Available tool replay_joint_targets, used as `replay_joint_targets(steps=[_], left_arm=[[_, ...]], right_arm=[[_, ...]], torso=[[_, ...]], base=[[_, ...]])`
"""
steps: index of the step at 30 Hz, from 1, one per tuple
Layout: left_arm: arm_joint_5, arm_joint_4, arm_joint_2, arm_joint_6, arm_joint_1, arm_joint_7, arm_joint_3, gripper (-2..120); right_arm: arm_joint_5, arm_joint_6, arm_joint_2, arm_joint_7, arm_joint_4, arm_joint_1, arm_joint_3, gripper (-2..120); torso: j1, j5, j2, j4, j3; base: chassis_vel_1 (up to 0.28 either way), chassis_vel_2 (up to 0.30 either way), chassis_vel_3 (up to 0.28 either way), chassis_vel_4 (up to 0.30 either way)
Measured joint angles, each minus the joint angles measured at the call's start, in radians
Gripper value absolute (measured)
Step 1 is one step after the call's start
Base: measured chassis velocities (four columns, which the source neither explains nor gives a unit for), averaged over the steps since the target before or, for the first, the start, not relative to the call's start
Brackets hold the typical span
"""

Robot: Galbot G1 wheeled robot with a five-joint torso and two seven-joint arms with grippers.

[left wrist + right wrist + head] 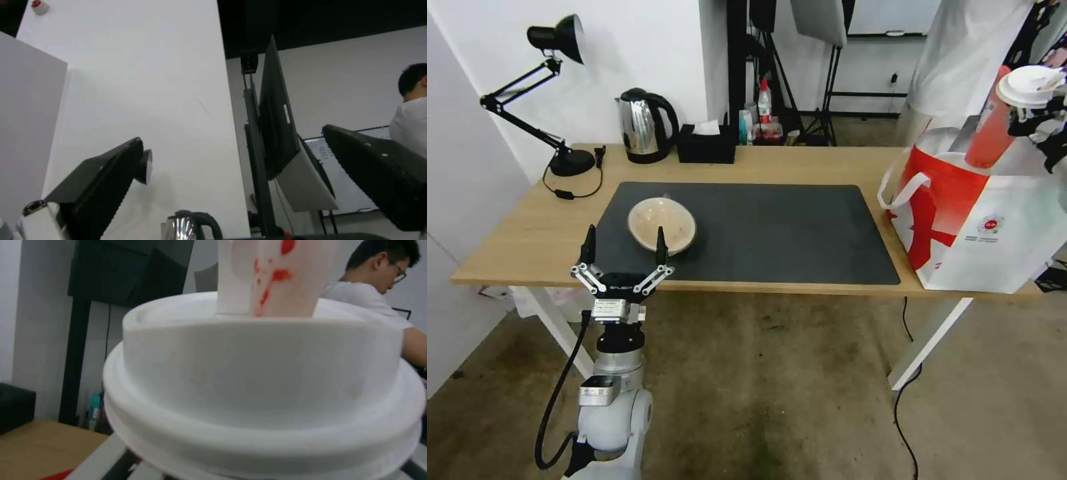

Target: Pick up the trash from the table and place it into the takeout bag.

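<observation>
Right gripper [1044, 123]: raised at the far right above the open top of the takeout bag, clamped on the red drink cup near its lid; the black fingers wrap the rim area.
Red drink cup [992, 137]: held tilted, lid end up toward the gripper, red body slanting down toward the bag's mouth; its lower end sits at or just behind the bag's rim, and whether it touches the bag cannot be told.
White lid [262, 390]: directly before the right wrist camera, with a white straw [271, 276] spotted red rising from its centre.
Takeout bag [980, 223]: boxy red-and-white bag standing upright on the table's right end, directly beneath the right gripper, white strap handle hanging on its near-left side, small round logo on the white face.
Left gripper [624, 248]: pointing upward at the table's near edge, spread wide and holding nothing.
Left fingers [98, 196]: far apart in the left wrist view, wall and kettle top between them.
Shallow beige bowl [662, 225]: on the dark grey mat [800, 233], just beyond the left gripper, apart from its fingertips.
Table [527, 233]: light wood, bearing the mat.
Steel kettle [644, 125]: at the table's back edge, well beyond the left gripper.
Black tissue box [707, 143]: just beside the kettle, on the side toward the right gripper.
Black desk lamp [547, 93]: at the back left corner, far from both grippers.
</observation>
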Motion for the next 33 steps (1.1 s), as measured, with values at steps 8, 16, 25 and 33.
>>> replay_joint_targets(steps=[8, 16, 25, 33], left_arm=[[0.000, 0.002, 0.000, 0.000, 0.000, 0.000, -0.003, 100], [0.000, 0.003, -0.002, 0.000, 0.001, 0.000, -0.004, 100], [0.001, 0.007, -0.004, 0.000, -0.002, 0.000, -0.005, 100], [-0.002, 0.009, -0.002, 0.000, -0.002, 0.000, -0.010, 100]], right_arm=[[-0.009, -0.003, 0.013, -0.010, -0.060, 0.062, -0.047, 2], [-0.018, -0.003, 0.025, -0.022, -0.116, 0.102, -0.079, 2], [-0.043, -0.003, 0.043, -0.020, -0.159, 0.144, -0.121, 2], [-0.065, -0.003, 0.058, -0.020, -0.207, 0.181, -0.154, 2]], torso=[[0.000, 0.0000, 0.000, 0.0000, 0.000], [0.000, 0.0000, 0.000, -0.0002, 0.000], [0.000, 0.0000, 0.000, -0.0001, 0.000], [0.000, 0.0000, 0.000, -0.0002, 0.000]], base=[[0.000, 0.000, 0.000, 0.000], [0.000, 0.000, 0.000, 0.000], [0.000, 0.000, 0.000, 0.000], [0.000, 0.000, 0.000, 0.000]])
